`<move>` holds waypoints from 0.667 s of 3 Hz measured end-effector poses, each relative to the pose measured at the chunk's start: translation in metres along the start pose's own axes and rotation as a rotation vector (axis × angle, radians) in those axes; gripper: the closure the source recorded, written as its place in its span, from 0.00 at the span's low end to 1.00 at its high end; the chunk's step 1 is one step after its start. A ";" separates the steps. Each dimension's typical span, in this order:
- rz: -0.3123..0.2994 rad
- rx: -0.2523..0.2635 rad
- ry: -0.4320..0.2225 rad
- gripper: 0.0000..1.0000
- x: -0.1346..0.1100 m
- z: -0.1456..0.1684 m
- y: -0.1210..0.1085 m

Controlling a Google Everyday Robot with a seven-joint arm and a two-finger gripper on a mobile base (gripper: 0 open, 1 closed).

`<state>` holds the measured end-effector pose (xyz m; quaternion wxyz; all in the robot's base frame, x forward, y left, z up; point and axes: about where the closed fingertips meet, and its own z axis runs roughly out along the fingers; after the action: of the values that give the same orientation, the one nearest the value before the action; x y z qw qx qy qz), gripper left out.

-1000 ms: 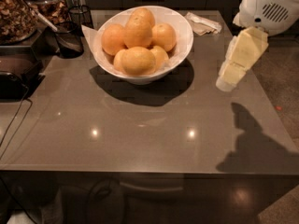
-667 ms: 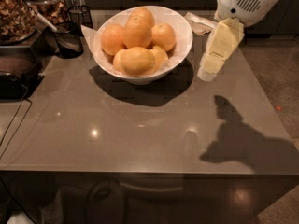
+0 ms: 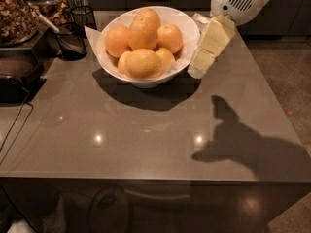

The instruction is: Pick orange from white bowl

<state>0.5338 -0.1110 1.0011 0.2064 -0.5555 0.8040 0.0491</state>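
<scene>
Probably firm yet slippery — grip the topmost orange (image 3: 142, 32) across its middle; pincer (image 3: 199, 64) at three o'clock of the white bowl (image 3: 188, 27) — opening: full.

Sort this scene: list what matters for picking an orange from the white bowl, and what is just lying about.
For the job: oranges, piled in the white bowl; gripper, beside the bowl's right rim.
Lying about: wire-mesh cups, back left; jar of brown bits, far left; black cable, left edge.

Glossy white bowl (image 3: 146, 79); matt plast. claw (image 3: 196, 72) beside.
</scene>
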 end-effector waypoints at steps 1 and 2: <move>0.049 -0.057 -0.043 0.00 -0.040 0.026 -0.007; 0.088 -0.097 -0.058 0.00 -0.079 0.049 -0.013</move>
<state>0.5829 -0.0319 0.9892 0.2001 -0.5273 0.8180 0.1134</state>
